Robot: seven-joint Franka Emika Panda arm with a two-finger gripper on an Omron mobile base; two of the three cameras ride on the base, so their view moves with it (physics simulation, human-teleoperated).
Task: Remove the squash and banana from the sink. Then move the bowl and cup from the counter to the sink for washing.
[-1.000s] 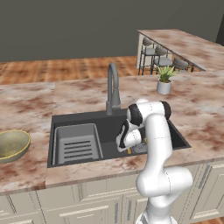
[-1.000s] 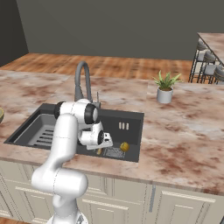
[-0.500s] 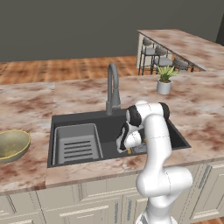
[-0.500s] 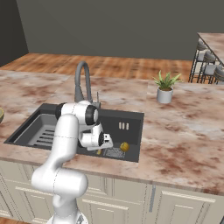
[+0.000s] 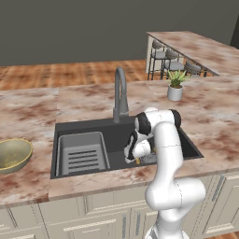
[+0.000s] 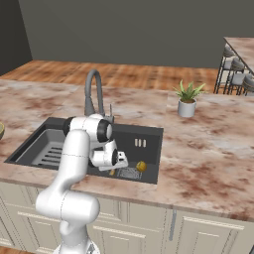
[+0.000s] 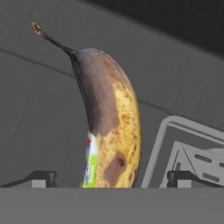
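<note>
- Banana lies low in the sink, a yellow sliver just under the hand in the left base view; bowl sits on the counter to the left
- Squash rests on the sink floor just beside the hand in the right base view; a potted plant stands behind
- Hand view: fingers spread wide either side of the banana, not touching it
</note>
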